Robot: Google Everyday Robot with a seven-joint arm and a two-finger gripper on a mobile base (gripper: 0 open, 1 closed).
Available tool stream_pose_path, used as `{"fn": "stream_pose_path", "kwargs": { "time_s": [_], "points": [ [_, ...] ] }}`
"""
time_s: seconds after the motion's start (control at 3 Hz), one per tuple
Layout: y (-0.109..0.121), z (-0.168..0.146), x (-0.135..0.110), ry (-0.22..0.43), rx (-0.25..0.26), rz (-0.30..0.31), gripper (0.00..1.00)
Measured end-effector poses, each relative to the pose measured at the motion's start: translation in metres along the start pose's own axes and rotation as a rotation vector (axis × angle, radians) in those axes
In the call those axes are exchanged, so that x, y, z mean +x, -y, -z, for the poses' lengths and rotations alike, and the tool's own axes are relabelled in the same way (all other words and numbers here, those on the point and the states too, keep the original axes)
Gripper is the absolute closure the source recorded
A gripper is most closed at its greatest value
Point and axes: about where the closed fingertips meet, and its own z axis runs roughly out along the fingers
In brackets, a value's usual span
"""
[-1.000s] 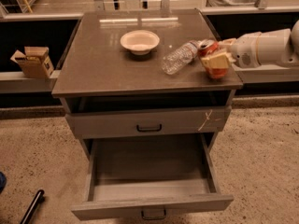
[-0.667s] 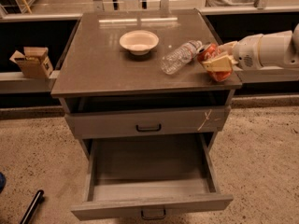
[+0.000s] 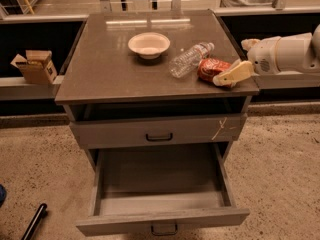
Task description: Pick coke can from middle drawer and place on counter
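The coke can (image 3: 211, 68), red, lies on its side on the counter (image 3: 110, 74) near the right front edge, just right of the clear water bottle (image 3: 190, 60). My gripper (image 3: 229, 63) reaches in from the right and is open around the can's right end. The near finger (image 3: 234, 74) lies along the can's front, and the far finger (image 3: 246, 43) stands clear behind it. The middle drawer (image 3: 160, 219) is pulled out at the bottom and its inside is bare.
A white bowl (image 3: 149, 44) sits at the counter's back middle. The closed drawer (image 3: 160, 131) above carries a white scratch at its right. A cardboard box (image 3: 35, 66) sits on a ledge at the left. A dark rod (image 3: 34, 221) lies on the floor.
The can has gone from held tilted above the counter's right edge to lying on its side on the counter. The fingers have spread apart.
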Motion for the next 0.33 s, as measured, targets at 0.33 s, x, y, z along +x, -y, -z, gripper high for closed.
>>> {"fn": "stream_pose_path", "kwargs": {
  "time_s": [0.33],
  "points": [
    [0.0000, 0.0000, 0.0000, 0.000, 0.000, 0.000, 0.00]
  ]
}}
